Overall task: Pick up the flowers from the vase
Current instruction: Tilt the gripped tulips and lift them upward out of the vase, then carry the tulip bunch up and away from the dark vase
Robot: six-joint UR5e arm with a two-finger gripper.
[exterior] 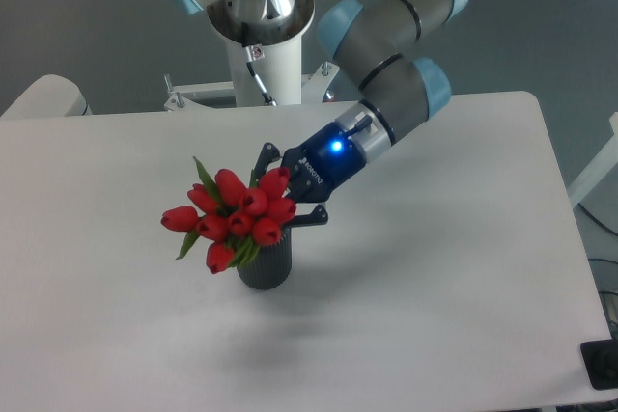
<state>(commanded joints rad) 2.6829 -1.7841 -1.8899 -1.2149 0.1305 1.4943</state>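
Gripping the flowers (235, 222) just behind the buds, my gripper (287, 202) comes in from the right on a slant, and its two dark fingers look drawn in on the stems. The red heads hide the exact contact, so I judge the pinch from how the fingers sit against the bunch, not from seeing the pads meet.

The bunch fans out to the left of my fingers, the tulip heads clustered tight, one bud poking farther left and a long green leaf standing up at the back. Below it the vase (265, 264) stands upright on the white table (444, 267), roughly midway between the left and right edges and a little nearer the front edge than the back. The lowest buds and leaves overlap the vase mouth, so I cannot tell whether the stem ends are out of it or sit inside.

By my reading the reach and the grasp are done. What is left is the lift proper: the stems must come clear of the mouth, with visible space between bunch and vase, and the vase should remain standing on the table.
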